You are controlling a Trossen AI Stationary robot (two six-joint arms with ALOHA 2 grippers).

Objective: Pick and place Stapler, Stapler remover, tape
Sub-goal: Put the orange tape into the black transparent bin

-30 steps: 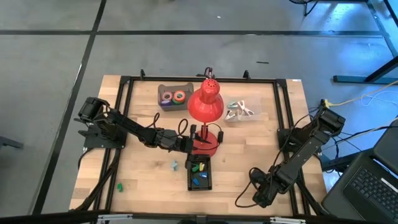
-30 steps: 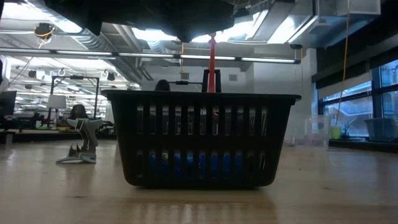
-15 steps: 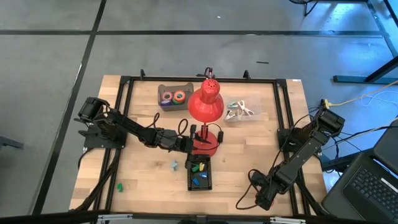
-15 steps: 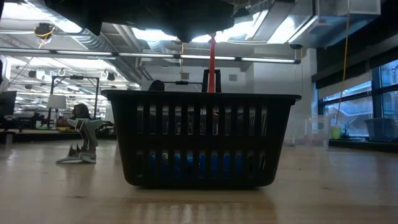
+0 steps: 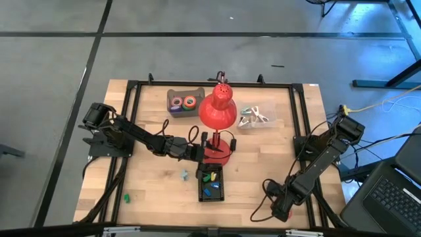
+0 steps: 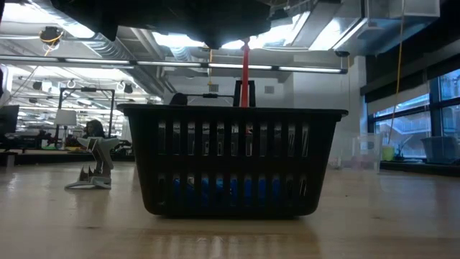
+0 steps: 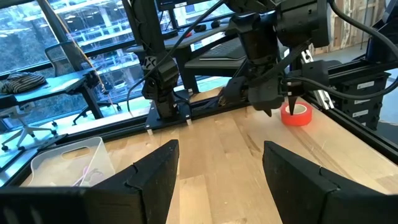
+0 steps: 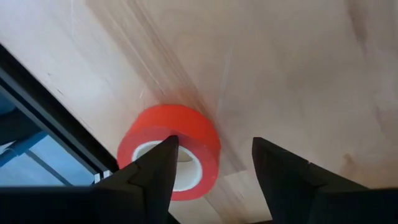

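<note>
Just ahead of the right gripper (image 8: 211, 171), jaws spread wide and empty, a glossy red ring-shaped tape roll (image 8: 170, 150) lies on the light wooden table (image 8: 292, 68); left gripper (image 7: 217, 171) open, empty

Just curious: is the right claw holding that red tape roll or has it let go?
Let go. The right claw is open, fingers apart, above the red tape lying flat on the table.
</note>
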